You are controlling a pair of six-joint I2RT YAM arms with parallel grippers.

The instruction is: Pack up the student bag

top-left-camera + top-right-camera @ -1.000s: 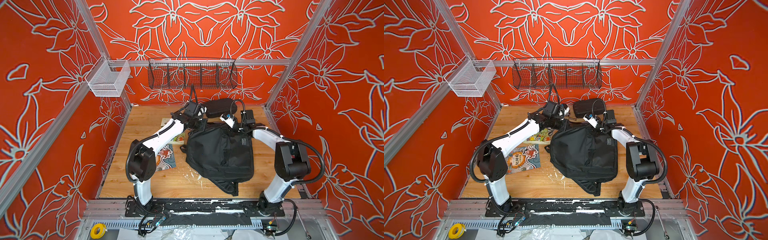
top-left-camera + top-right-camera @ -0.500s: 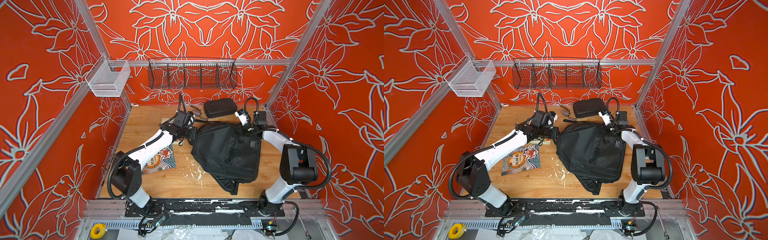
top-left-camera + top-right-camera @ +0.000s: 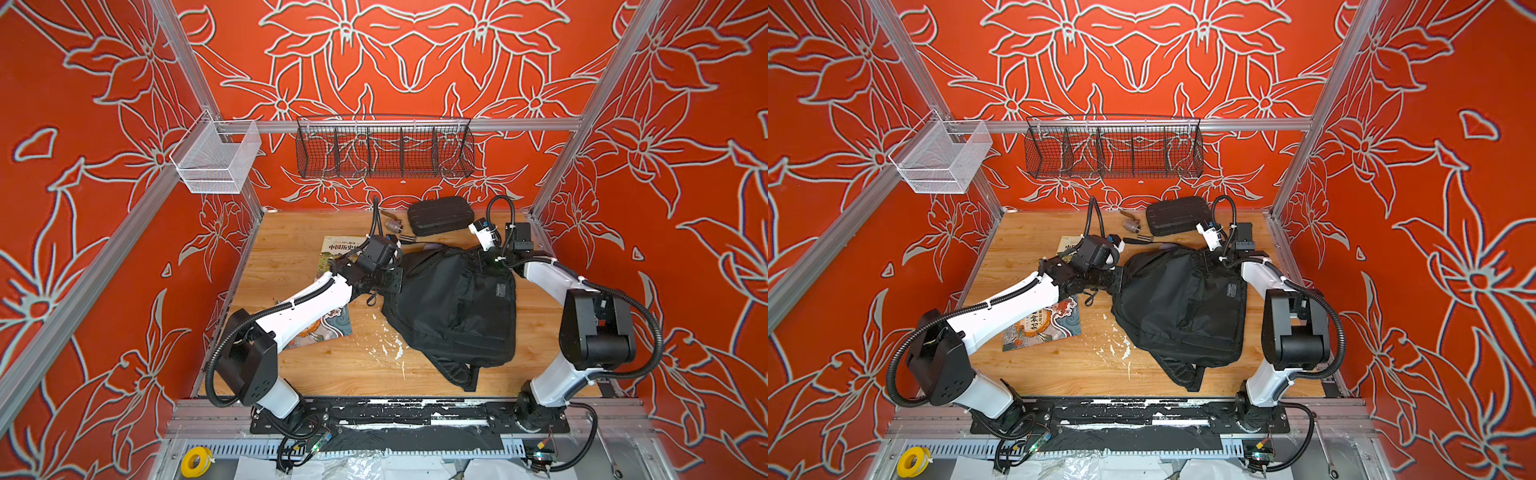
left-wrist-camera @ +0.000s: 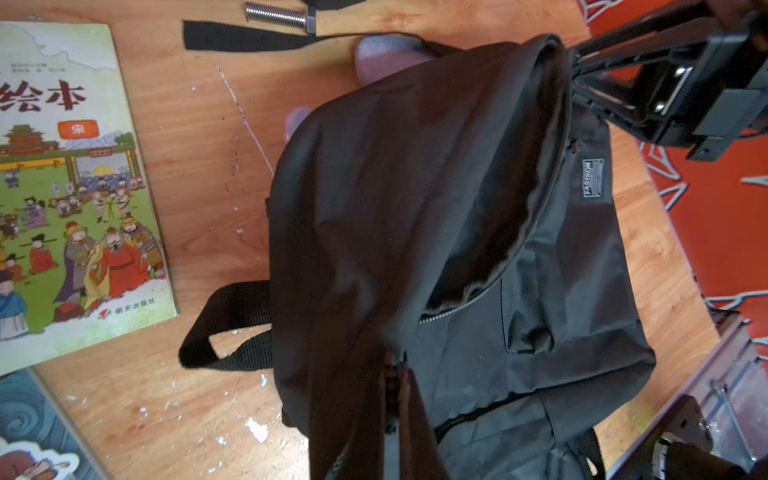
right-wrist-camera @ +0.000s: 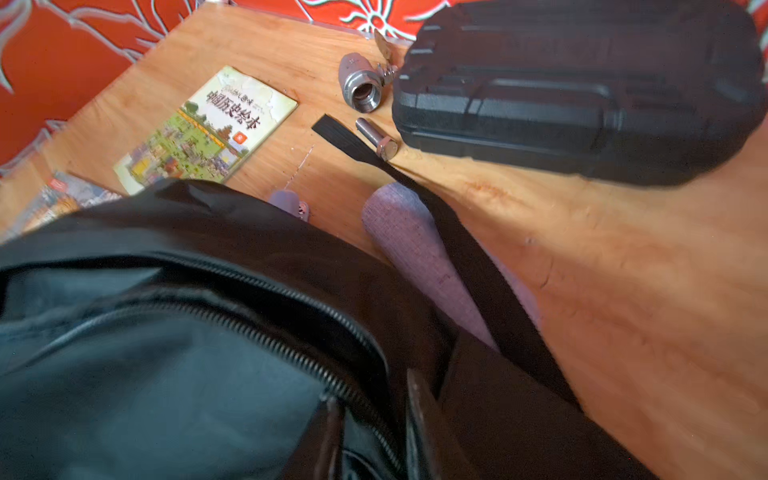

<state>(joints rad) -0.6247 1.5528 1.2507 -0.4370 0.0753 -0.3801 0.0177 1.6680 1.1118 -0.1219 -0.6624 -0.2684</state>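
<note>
- The left claw [image 4: 395,365] is closed tight on a fold of black fabric at the left edge of the student bag [image 3: 453,307], about halfway along that side.
- The right claw [image 5: 370,390] sits at the bag's far right corner. Its jaws stand a little apart, a narrow gap, and the zip rim lies between them.
- The bag lies flat on the wooden table [image 3: 291,232], from the middle towards the right, between the two arms. Its top faces left and its straps trail off the near end.
- The left wrist view shows the main zip gaping open in a curve, with the small label patch [image 4: 592,178] just beside it on the front panel.
- A top handle loops out of the bag's left side, and a loose black strap [image 5: 457,232] runs from the far edge towards a metal bolt [image 5: 376,137].
- A purple-grey cloth thing [image 5: 415,249] pokes out from under the bag's far edge, and the strap crosses it.
- Far of the bolt stands a metal pipe fitting [image 5: 361,87], just beside the black ribbed case [image 3: 440,216] against the far wall.
- A green picture book [image 4: 75,187] lies left of the bag, partly under the left wrist in both top views.
- A second book [image 3: 1042,328] with a blue and orange cover lies nearer, partly under the left arm.
- On the far rail hang a black wire basket [image 3: 384,149] and, on the left rail, a white mesh basket [image 3: 216,160].
</note>
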